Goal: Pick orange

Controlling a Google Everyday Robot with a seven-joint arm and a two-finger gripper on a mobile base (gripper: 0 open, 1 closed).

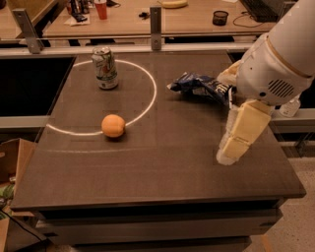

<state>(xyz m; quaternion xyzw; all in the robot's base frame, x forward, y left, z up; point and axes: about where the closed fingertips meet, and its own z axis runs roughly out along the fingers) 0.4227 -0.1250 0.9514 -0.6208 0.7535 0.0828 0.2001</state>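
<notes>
Nearest the camera is the bare front stretch of the dark table (162, 182), and nothing of the task has happened there.

Just above that stretch, on the right side, the gripper (229, 150) hangs from the white arm (275, 64), angled down and to the left with its tip well above the tabletop. It is spread wide open. It carries nothing that can be seen.

The orange (113, 125) lies well to the left of the gripper and a little farther back. It rests on the table, right on the white painted ring (152, 93), and nothing touches it. So the pick is at an early stage, by my reading. The reach across, the lowering around the fruit, the closing and the lift are all left to do.

Directly behind the gripper, near the arm's wrist, lies a crumpled blue chip bag (199, 84) (a bystander, not in the line between gripper and fruit). Farther back and far to the left stands the green-and-white soda can (105, 68), upright inside the ring and apart from the orange.

Beyond the table runs a wooden desk (128, 22) with a red cup (101, 9) on it.
</notes>
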